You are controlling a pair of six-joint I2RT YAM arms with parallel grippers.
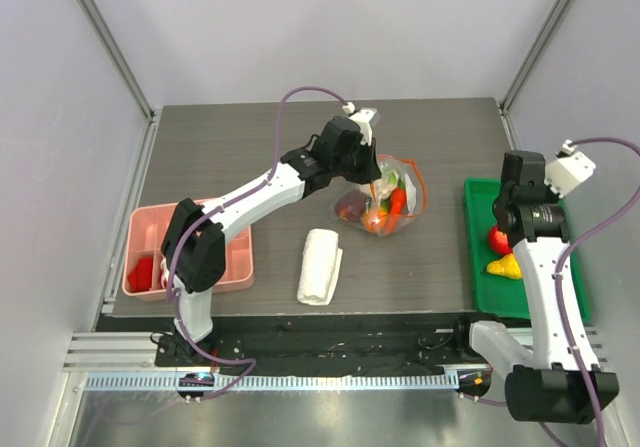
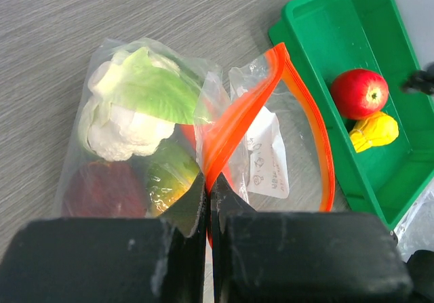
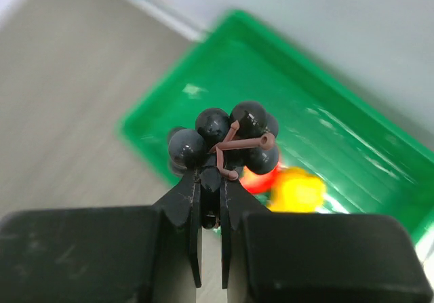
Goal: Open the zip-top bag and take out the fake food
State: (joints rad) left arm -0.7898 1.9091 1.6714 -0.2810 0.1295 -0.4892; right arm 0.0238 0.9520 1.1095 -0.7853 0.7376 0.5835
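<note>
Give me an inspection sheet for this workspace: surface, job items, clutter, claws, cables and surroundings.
Surface: grey wood-grain table, no spills seen.
Job's things: zip-top bag lies with its mouth open, with a cauliflower and other fake food inside. An apple and a yellow piece are in the green tray.
Clutter: folded white cloth; pink compartment tray holding red pieces.
Claws: left claw is shut on the bag at its orange zip strip. Right claw is shut on a dark grape bunch above the green tray.
Cables: a purple cable loops over each arm.
Surroundings: plain grey enclosure walls.
</note>
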